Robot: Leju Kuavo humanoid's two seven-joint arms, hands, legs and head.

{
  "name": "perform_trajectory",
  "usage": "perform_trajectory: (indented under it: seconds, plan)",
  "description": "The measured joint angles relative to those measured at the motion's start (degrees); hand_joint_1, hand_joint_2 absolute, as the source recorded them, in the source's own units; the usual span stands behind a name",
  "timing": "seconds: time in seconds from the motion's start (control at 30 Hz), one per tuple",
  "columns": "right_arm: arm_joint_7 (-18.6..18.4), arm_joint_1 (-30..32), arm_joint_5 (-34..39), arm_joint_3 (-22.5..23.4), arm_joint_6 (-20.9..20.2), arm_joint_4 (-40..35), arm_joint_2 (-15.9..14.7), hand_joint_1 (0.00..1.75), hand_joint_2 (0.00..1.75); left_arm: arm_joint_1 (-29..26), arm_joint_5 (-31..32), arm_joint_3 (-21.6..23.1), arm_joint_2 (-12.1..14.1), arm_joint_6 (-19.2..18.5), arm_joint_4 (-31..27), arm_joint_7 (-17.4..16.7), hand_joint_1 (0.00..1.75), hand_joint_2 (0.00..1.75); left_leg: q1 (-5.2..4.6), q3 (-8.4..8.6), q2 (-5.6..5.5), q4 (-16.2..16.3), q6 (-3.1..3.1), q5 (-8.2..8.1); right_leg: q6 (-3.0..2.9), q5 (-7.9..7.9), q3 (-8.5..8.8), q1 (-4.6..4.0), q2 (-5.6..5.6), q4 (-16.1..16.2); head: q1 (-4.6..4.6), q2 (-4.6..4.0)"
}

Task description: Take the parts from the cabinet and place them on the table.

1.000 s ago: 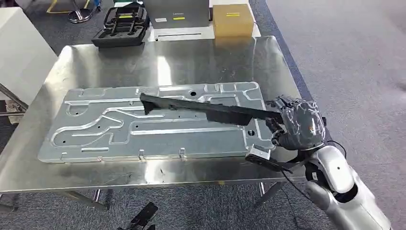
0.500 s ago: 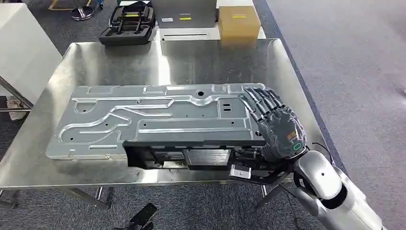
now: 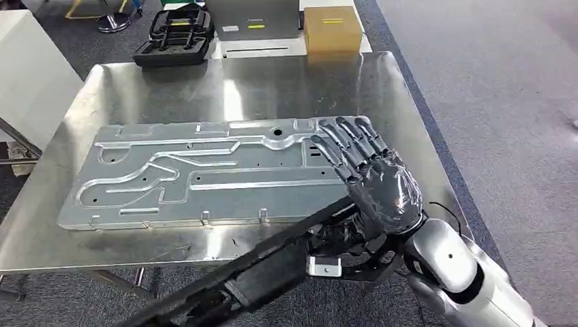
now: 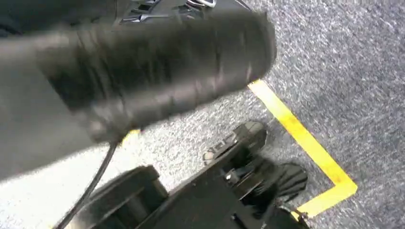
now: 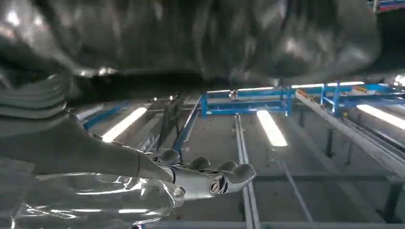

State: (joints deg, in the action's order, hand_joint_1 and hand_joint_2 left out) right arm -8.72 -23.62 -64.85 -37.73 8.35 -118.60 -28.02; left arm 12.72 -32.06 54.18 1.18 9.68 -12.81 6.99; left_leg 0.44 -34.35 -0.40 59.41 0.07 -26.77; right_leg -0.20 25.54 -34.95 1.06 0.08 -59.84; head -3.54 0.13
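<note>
A long black part slants from under my right hand down past the steel table's front edge, its far end low at the left. That hand hovers over the right end of the large stamped metal panel, fingers stretched out and spread, not wrapped around the part. In the right wrist view the fingers lie straight with nothing between them and the thumb. A dark blur in the left wrist view is my left hand; its pose is unreadable.
The steel table has bare room behind the panel. Beyond its far edge sit a black foam case, a grey box and a cardboard box. A white cabinet stands left. Yellow tape marks the carpet.
My right hand went from a curled grip on the black part above the panel to straight fingers. The part came to the table's front edge, and its left end has dropped below it.
</note>
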Motion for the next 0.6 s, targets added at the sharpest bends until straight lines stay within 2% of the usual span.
perform_trajectory:
  seconds: [0.1,0.13,0.17,0.2,0.27,0.3,0.33,0.37,0.4,0.47,0.5,0.53,0.6]
  plan:
    - [-0.35,-0.24,-0.11,-0.70,0.00,-0.28,0.00,0.00,0.00,-0.09,0.17,0.00,0.02,0.15,0.00,0.04,0.00,0.00,-0.56,-0.30,-0.04,-0.28,0.80,0.38,1.14,-0.35,-0.02,0.12,0.07,0.44,0.09,0.00]
    - [-0.56,-0.27,-0.15,-0.87,0.00,-0.37,0.00,0.00,0.00,-0.07,0.22,0.00,0.04,0.24,0.00,0.06,0.00,0.00,-0.47,-0.19,-0.02,-0.66,1.31,0.62,1.58,-0.38,0.07,0.11,0.09,0.54,0.06,0.00]
    - [-0.94,-0.26,-0.45,-0.98,0.02,-0.54,0.02,0.00,0.00,-0.02,0.24,0.00,0.04,0.44,0.00,0.09,0.00,0.00,-0.12,0.21,0.10,-1.35,1.94,1.05,1.80,0.18,-0.33,0.44,0.07,-0.10,0.09,0.00]
    - [-1.07,-0.38,-0.61,-1.05,0.02,-0.70,0.02,0.00,0.00,0.06,0.24,0.00,0.07,0.50,0.00,0.18,0.00,0.00,-0.25,0.32,0.09,-1.58,2.38,1.14,1.76,1.49,-0.94,0.31,0.03,-1.78,0.13,0.00]
    - [-1.60,-0.65,-0.81,-1.05,0.04,-0.81,0.00,0.00,0.00,0.09,0.24,0.00,0.11,0.68,0.00,0.24,0.00,0.00,-0.42,0.29,0.15,-1.55,2.79,1.15,1.71,5.81,-4.66,0.09,0.07,-10.06,0.20,0.00]
    - [-2.27,-0.56,-0.94,-1.07,0.11,-0.81,-0.02,0.00,0.00,0.05,0.26,0.00,0.11,0.68,0.00,0.28,0.00,0.00,-0.53,0.29,0.17,-1.54,2.86,1.11,1.75,7.31,-6.61,0.06,0.07,-14.16,0.11,0.00]
    - [-3.35,-0.28,-0.92,-1.00,0.39,-0.81,-0.07,0.00,0.00,-0.04,0.24,0.00,0.13,0.72,0.00,0.35,0.00,0.00,-0.67,0.28,0.17,-1.48,2.94,1.06,1.75,7.71,-7.97,0.04,0.07,-16.87,0.15,0.00]
    - [-4.24,0.12,-0.52,-0.61,0.83,-0.81,-0.24,0.00,0.00,-0.16,0.20,0.00,0.13,0.79,0.00,0.42,0.00,0.00,-0.77,0.33,0.16,-1.40,3.00,1.01,1.68,6.61,-7.73,0.04,0.07,-16.32,0.11,0.00]
    - [-4.57,0.32,0.06,-0.13,1.27,-0.81,-0.61,0.00,0.00,-0.40,0.13,0.00,0.15,0.72,0.02,0.59,0.00,0.00,-0.83,0.34,0.14,-1.27,3.05,0.95,1.53,4.65,-6.39,0.02,0.07,-13.52,0.16,0.00]
    - [-5.18,0.41,0.83,0.90,1.73,-0.81,-1.53,0.00,0.00,-0.57,0.07,0.00,0.24,0.83,0.02,0.59,0.00,0.00,-0.90,0.38,0.09,-0.80,2.94,0.62,1.05,-0.22,-1.47,-0.05,0.00,-3.53,0.13,0.00]
    - [-5.72,0.50,1.24,1.38,1.94,-0.81,-1.86,0.00,0.00,-0.58,0.07,0.00,0.24,0.85,0.02,0.61,0.00,0.00,-0.90,0.25,0.09,-0.61,2.82,0.45,0.76,0.20,-0.21,-0.29,-0.11,-0.72,0.13,0.00]
    - [-6.56,0.89,1.91,1.88,2.14,-0.81,-2.10,0.00,0.00,-0.45,0.04,0.00,0.26,0.92,0.02,0.63,0.00,0.00,-1.28,0.03,0.04,-0.16,2.56,0.30,0.79,0.30,0.05,-0.53,-0.03,0.23,0.09,0.00]
    - [-7.96,2.34,4.80,3.90,3.19,-0.81,-3.59,0.00,0.00,-0.59,-0.02,0.00,0.28,0.94,0.02,0.79,0.00,0.00,-1.11,0.10,0.10,-0.61,2.17,0.46,0.64,0.26,0.03,-0.69,0.06,0.12,0.04,0.00]
